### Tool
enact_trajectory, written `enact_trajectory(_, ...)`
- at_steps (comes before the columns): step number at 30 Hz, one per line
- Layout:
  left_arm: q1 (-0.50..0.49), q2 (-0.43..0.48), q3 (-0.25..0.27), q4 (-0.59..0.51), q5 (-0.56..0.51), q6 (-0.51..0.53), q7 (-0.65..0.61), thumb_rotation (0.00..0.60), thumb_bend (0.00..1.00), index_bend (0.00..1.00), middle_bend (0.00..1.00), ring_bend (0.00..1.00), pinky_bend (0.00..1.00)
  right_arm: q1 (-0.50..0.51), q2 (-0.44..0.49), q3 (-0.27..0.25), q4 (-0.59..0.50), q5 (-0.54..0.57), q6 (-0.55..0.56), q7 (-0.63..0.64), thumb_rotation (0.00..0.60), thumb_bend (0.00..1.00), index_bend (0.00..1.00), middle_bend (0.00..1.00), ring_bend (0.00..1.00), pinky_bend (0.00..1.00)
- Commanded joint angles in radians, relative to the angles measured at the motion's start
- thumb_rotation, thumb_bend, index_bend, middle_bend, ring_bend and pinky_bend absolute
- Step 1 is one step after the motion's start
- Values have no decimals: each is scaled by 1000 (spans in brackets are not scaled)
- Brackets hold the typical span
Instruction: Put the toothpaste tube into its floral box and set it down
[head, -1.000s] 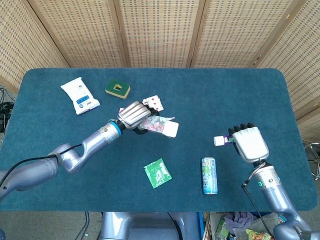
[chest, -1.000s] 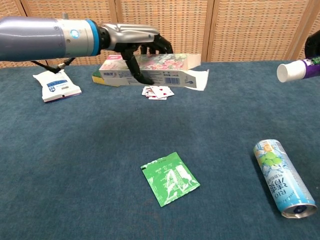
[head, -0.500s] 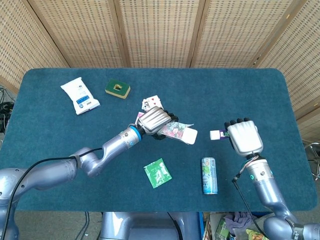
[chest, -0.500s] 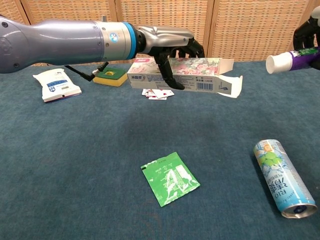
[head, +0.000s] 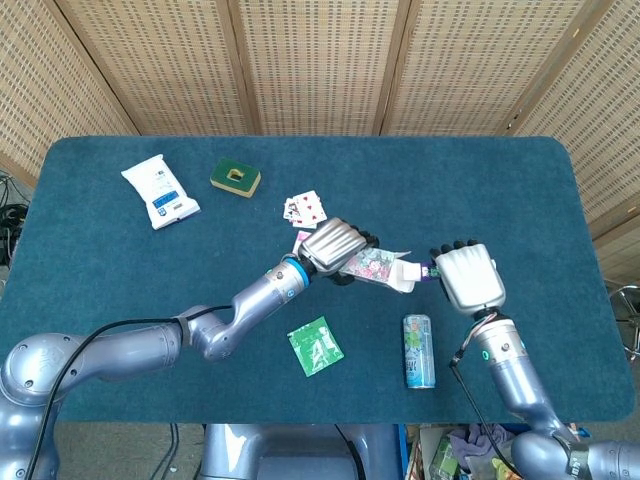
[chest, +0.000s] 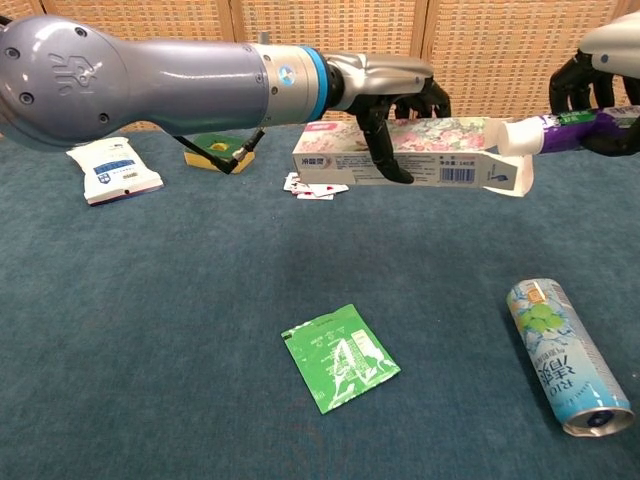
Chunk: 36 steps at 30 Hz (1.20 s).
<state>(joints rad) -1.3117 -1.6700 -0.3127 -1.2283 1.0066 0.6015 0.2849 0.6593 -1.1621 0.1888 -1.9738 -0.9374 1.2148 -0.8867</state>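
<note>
Two things to mate: toothpaste tube (chest: 560, 130) and floral box (chest: 420, 152), both held in the air above the table (chest: 180, 330), cap end of the tube right at the box's open mouth
Tube: lies roughly level in my right hand (head: 466, 278), white cap pointing toward the box; I judge the cap is at the opening or barely inside, I cannot tell which
Box: lies lengthwise in my left hand (head: 334, 245), end flap hanging open below the mouth on the tube's side
Right hand: fingers clamped round the tube's rear half
Left hand: wrapped over the middle of the box, thumb down its front face
Step in hand: I read this as the start of insertion, nothing seated yet
Risk, flap: the loose flap could fold across the mouth and block the cap if I push in low
Risk, angle: if tube and box are not in line, the cap may catch on the box wall and crumple the card
Risk, squeeze: too firm a left grip could flatten the box and narrow the opening
Below: green sachet (chest: 340, 357) and a drinks can (chest: 568, 355) lying on its side
Further off: playing cards (head: 304, 208), green sponge (head: 236, 177), wipes packet (head: 159, 190)
</note>
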Motion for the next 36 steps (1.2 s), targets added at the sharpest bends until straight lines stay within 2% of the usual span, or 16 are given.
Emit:
enact_trajectory(1,-17,-10,-3,-7,-29,10,19,600,378,486,532,444,448,12,-8,0,-6,17,7,-17,600,556,621,618,459,478)
enact_trajectory(12,-54,-29,-20,5,-95,25,25,600,378,503,542,447,448,52,-25,-6,-18,100,27,-81,600,556,621,617,459,481)
enact_trajectory(27,-99,-21,-5,-10,-213,21,70,600,378,504,542,447,448,103,-40,-20,-70,160,114,-218,600,584,621,628,467,502)
enact_trajectory(36,-107,-36,-13,-11,-225,35,41,600,378,504,542,447,448,150,-55,-41,-85,182,151,-332,600,585,621,627,467,503)
